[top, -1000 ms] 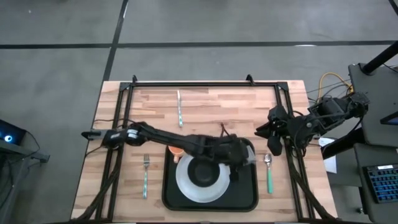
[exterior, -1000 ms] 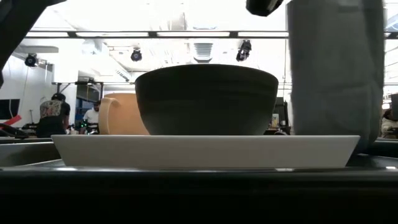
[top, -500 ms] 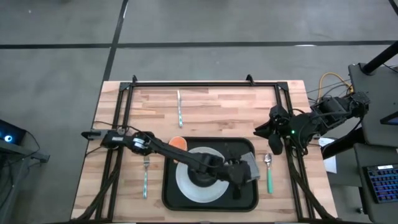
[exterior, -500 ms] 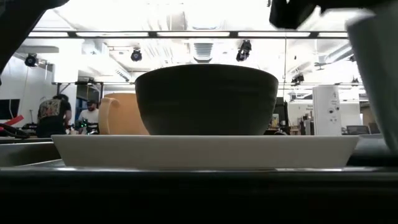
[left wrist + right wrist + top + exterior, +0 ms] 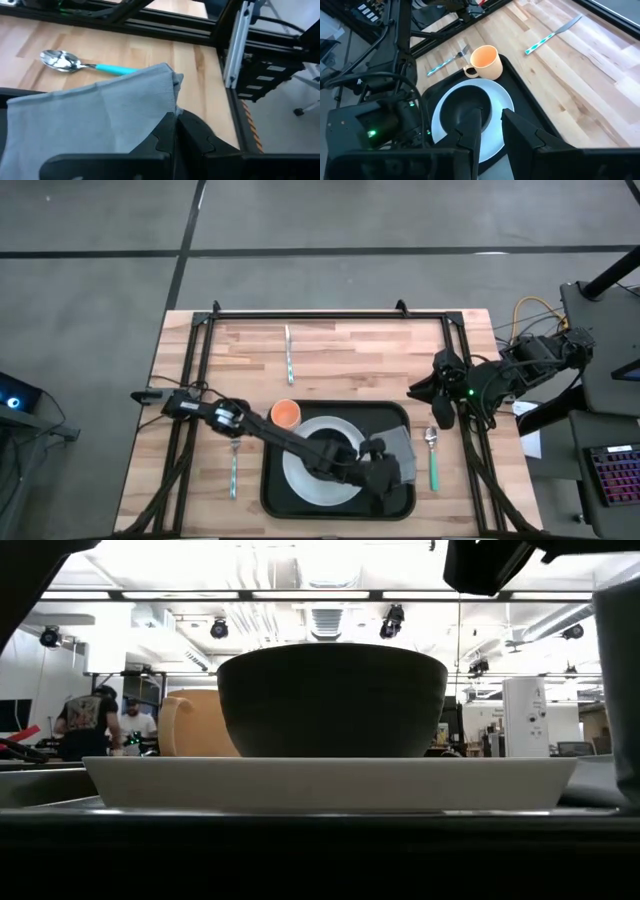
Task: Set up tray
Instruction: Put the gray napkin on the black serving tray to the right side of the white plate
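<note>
The left gripper (image 5: 392,475) reaches across the tray (image 5: 275,498), its fingers pinching the grey napkin (image 5: 95,120) to lay it beside the plate (image 5: 300,480). The right gripper (image 5: 438,402) waits at the worktop's (image 5: 340,350) right edge, fingers slightly spread.

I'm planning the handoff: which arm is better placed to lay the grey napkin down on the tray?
The left. Its gripper already holds the napkin over the tray, beside the plate. The right gripper waits off the tray, at the table's right edge.
</note>
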